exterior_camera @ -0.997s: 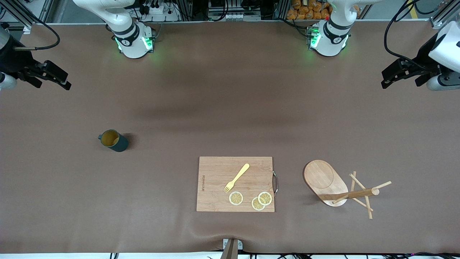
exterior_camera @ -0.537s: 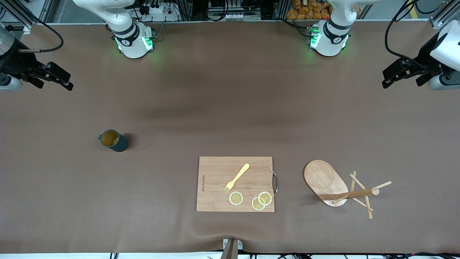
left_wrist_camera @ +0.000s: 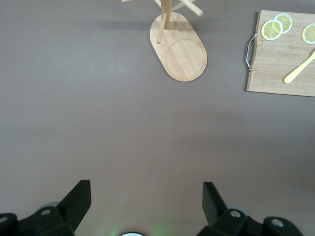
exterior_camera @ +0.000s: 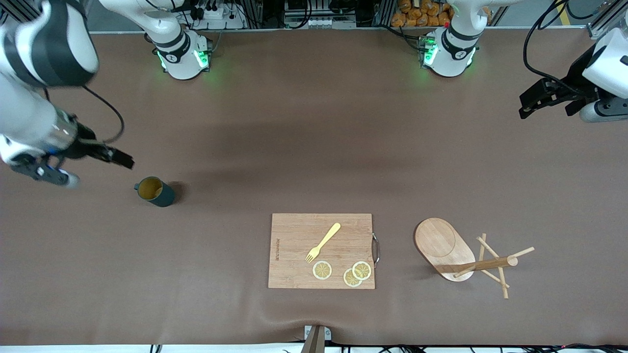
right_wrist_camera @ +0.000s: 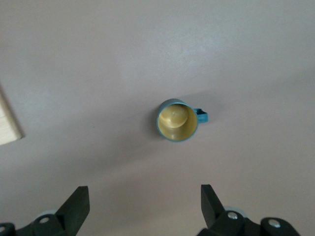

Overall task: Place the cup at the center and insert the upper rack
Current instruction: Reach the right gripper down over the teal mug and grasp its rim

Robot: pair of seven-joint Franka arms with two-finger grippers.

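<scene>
- The table carries everything under a brown cover.
- The right arm stretches out high over the table, its right gripper with fingers spread wide and empty, hanging just beside the cup toward the right arm's end of the table.
- The left arm waits at its own end of the table, well apart from the cup, its left gripper also spread and empty.
- The cutting board, nearer the front camera than the cup, holds a yellow fork and three lemon slices.
- The mug tree stands beside the board's handle end, far from the cup.
- The cup sits upright, handle pointing toward the right gripper.
</scene>
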